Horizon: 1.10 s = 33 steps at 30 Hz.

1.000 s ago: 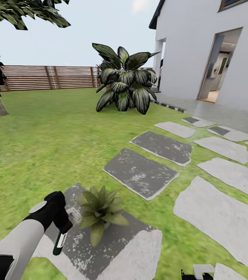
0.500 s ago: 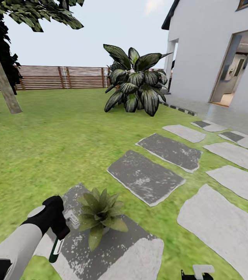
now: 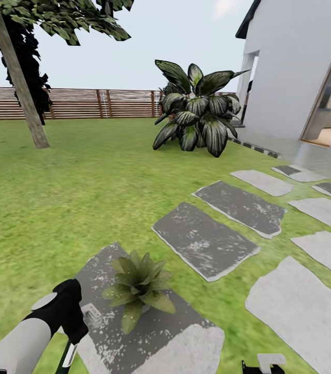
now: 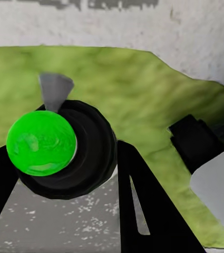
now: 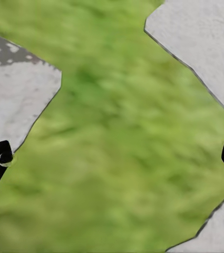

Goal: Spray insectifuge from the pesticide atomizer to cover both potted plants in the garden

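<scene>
Head view shows my left hand (image 3: 74, 324) clamped on the pesticide atomizer (image 3: 66, 358), a potted plant (image 3: 138, 288) just beside it on a grey slab (image 3: 186, 322); my right hand (image 5: 112, 158) spreads over grass.

Bright, even daylight in flat rendered pictures.
The lawn (image 3: 82, 182) lay evenly lit with barely any cast shadows; the right wrist view's grass (image 5: 122, 137) was smeared and soft, and the head view bent straight lines near its edges.
</scene>
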Tool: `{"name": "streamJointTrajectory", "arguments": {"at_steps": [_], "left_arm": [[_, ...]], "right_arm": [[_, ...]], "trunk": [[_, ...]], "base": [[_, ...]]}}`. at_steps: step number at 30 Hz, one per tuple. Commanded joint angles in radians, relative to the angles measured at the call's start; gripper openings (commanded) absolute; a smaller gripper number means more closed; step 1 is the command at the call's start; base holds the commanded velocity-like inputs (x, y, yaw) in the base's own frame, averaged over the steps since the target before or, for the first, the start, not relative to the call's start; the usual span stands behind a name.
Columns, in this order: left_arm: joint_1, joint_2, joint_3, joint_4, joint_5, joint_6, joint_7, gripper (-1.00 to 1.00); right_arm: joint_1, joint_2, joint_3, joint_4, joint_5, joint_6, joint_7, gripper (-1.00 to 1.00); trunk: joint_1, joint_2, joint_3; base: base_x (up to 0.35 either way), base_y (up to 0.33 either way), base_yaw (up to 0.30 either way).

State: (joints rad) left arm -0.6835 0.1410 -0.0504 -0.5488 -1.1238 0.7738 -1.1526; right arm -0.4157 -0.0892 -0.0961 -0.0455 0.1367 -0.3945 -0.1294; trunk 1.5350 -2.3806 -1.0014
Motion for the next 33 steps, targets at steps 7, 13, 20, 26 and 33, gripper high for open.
{"name": "streamJointTrajectory", "arguments": {"at_steps": [7, 13, 20, 26, 33], "left_arm": [[0.001, 0.005, 0.005, -0.002, -0.001, 0.008, 0.061, -1.00], [0.001, 0.007, 0.008, -0.002, -0.002, 0.010, 0.083, -1.00], [0.000, -0.006, 0.007, -0.003, 0.004, 0.010, 0.095, -1.00], [0.000, -0.005, 0.010, -0.015, 0.007, 0.011, 0.095, -1.00], [0.000, 0.000, 0.010, -0.017, 0.009, 0.017, 0.095, -1.00]], "right_arm": [[0.000, 0.000, -0.008, 0.003, 0.011, -0.003, -0.003, 1.00], [0.000, 0.000, -0.008, 0.003, 0.011, -0.003, -0.003, 1.00], [0.000, -0.001, -0.008, 0.002, 0.011, -0.003, -0.003, 1.00], [-0.001, -0.001, -0.008, 0.003, 0.012, -0.003, -0.001, 1.00], [0.000, -0.001, -0.008, 0.003, 0.012, -0.003, -0.002, 1.00]], "trunk": [[0.000, 0.000, -0.001], [0.000, 0.000, -0.001], [0.000, 0.000, -0.001], [0.000, 0.000, -0.001], [0.000, 0.000, -0.001]], "base": [[0.014, -0.273, 0.115], [0.230, -0.146, 0.270], [0.060, -0.006, 0.173], [0.003, -0.211, 0.005], [0.065, -0.273, 0.000]]}}
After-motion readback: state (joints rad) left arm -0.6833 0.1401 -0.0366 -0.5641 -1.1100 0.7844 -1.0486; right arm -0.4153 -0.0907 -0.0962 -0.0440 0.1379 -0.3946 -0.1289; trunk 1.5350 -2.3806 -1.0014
